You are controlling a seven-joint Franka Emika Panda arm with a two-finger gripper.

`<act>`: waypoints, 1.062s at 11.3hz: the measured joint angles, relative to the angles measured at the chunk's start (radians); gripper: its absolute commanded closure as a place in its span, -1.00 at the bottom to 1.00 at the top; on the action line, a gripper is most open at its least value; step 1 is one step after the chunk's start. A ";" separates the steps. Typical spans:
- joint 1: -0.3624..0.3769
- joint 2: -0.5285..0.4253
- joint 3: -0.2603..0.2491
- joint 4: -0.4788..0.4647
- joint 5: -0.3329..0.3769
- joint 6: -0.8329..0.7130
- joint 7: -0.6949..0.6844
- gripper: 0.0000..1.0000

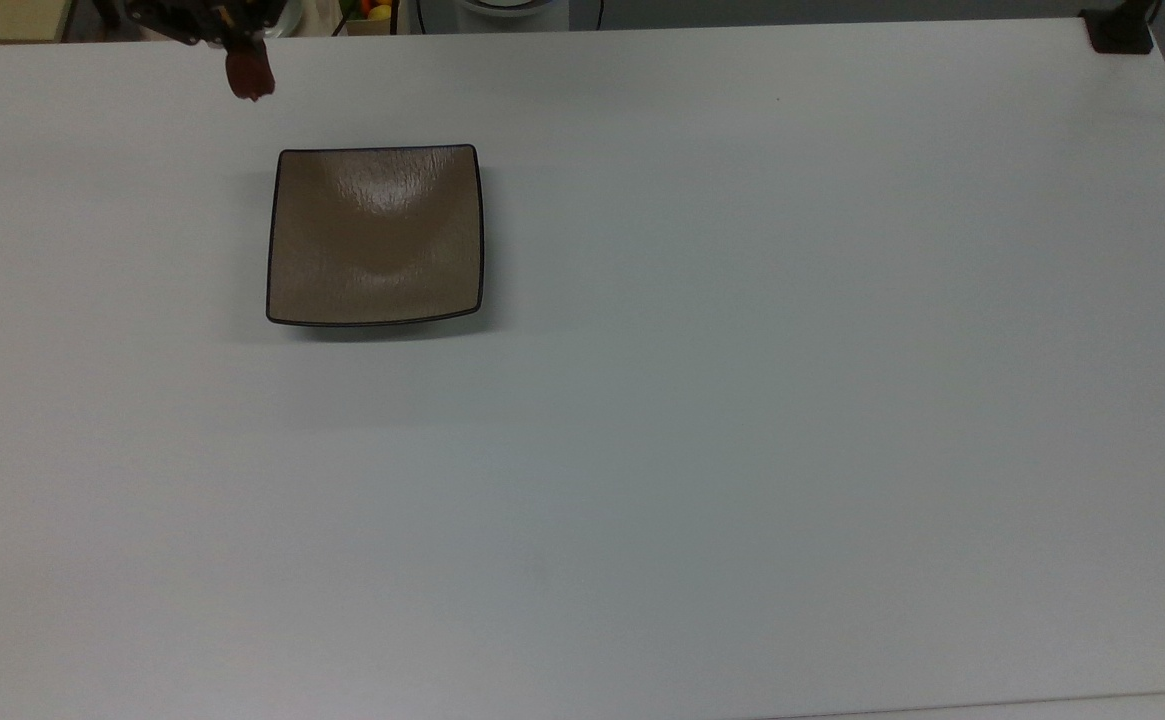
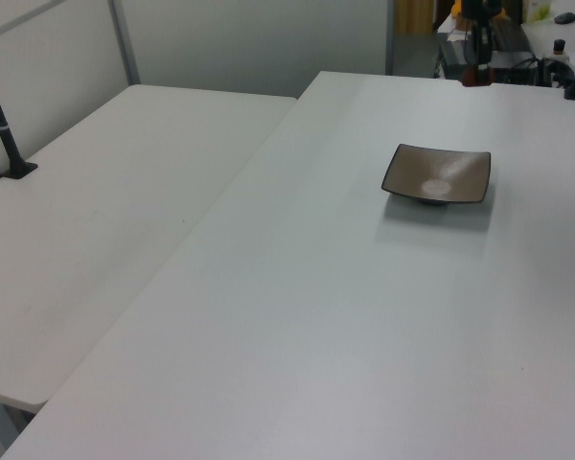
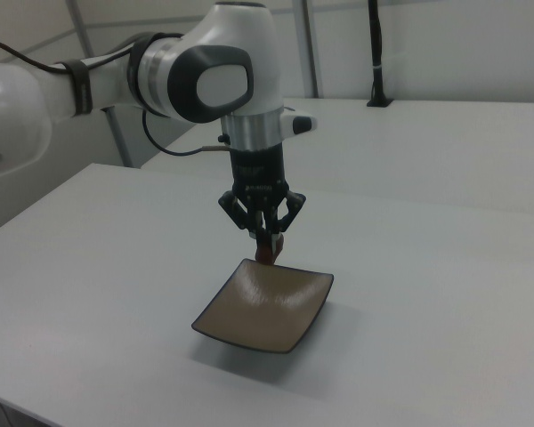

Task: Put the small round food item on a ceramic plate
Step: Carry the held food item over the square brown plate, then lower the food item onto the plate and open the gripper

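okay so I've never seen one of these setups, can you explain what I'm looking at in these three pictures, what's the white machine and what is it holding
The white machine is a robot arm with a two-finger gripper at its end. The pictures show one moment from three cameras: one looks down from above, two look from opposite sides of the white table. On the table sits a square tan-brown plate, with nothing on it. The gripper pinches a small dark reddish food lump. In the top view it hangs just beyond the plate's far edge, not over it.
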 measured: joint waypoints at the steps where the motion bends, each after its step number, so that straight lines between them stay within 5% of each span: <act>1: 0.001 0.015 0.015 -0.008 0.000 0.026 0.018 0.73; 10: 0.018 0.129 0.089 -0.229 0.000 0.388 0.119 0.71; 11: 0.020 0.132 0.094 -0.253 0.000 0.421 0.124 0.64; 12: 0.023 0.136 0.098 -0.267 0.000 0.443 0.138 0.26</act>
